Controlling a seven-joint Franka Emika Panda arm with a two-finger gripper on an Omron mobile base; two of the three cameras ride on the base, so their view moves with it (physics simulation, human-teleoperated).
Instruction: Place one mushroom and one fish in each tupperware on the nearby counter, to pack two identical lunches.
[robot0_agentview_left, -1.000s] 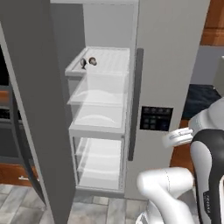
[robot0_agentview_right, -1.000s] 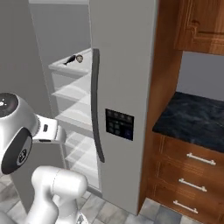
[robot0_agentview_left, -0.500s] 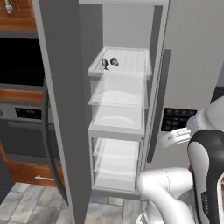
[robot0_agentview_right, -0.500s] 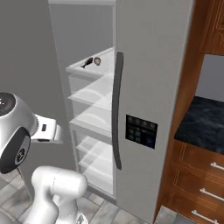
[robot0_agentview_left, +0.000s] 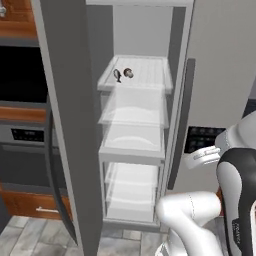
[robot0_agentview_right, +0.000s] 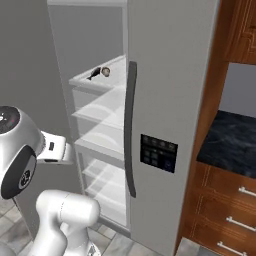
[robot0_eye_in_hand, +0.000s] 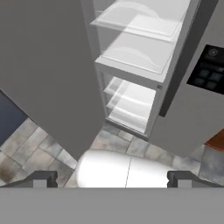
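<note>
Dark fingers (robot0_eye_in_hand: 112, 178) are hanging wide apart, gripping nothing, pointing at the fridge's (robot0_agentview_left: 150, 150) lower shelves. Fish (robot0_agentview_left: 118, 75) and mushroom (robot0_agentview_left: 128, 73) are sitting side by side on the top shelf (robot0_agentview_left: 150, 75). Black marble table (robot0_agentview_right: 227, 145) is lying off right.

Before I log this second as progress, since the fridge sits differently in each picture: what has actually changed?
Only the base drove, toward its left, so the open fridge slid right in both base views. Nothing was grasped or released. The fish and mushroom stay side by side on the top shelf, and the gripper remains open, low, pointing at the floor.
</note>
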